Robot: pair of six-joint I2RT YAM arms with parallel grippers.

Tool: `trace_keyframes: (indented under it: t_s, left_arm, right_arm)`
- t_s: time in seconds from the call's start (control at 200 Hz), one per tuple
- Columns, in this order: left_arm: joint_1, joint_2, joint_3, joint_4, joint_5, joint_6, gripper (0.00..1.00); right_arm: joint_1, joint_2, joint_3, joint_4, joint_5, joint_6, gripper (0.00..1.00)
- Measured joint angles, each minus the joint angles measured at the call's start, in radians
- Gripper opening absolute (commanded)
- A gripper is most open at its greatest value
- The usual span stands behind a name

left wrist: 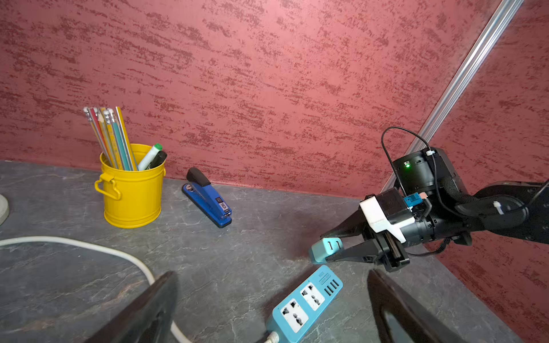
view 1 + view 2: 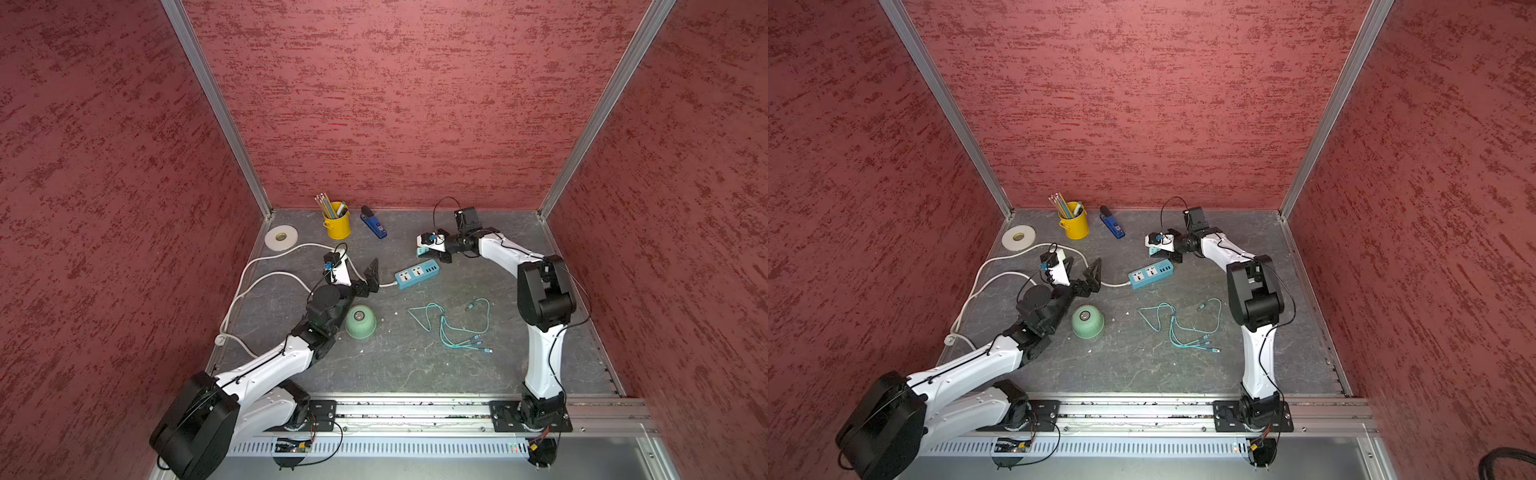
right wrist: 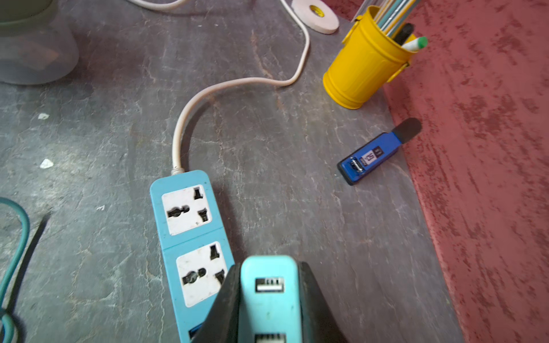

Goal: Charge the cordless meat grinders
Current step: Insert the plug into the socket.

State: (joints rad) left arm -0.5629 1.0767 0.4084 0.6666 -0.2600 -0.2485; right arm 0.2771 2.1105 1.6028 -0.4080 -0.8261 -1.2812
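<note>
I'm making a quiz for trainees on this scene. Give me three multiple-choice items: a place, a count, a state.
1. Where is the green grinder?
A) beside the left arm
B) on the tape roll
C) inside the yellow cup

2. How many white sockets does the power strip have?
A) one
B) two
C) four

3. What is the right gripper doing?
A) open, empty
B) shut on a teal charger block
C) shut on the stapler

Answers: 1A, it stands right next to that arm; 2B, two show in the right wrist view; 3B, the block sits between its jaws.
</note>
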Motion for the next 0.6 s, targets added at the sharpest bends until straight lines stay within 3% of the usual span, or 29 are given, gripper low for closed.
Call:
trace_keyframes:
  t_s: [0.596]
  left_arm:
    - [0.044,0.0,0.0,-0.003,0.043,-0.01,1.0]
  right_arm:
    - [0.033,0.05,0.061,-0.156,-0.016,-0.143,0.0]
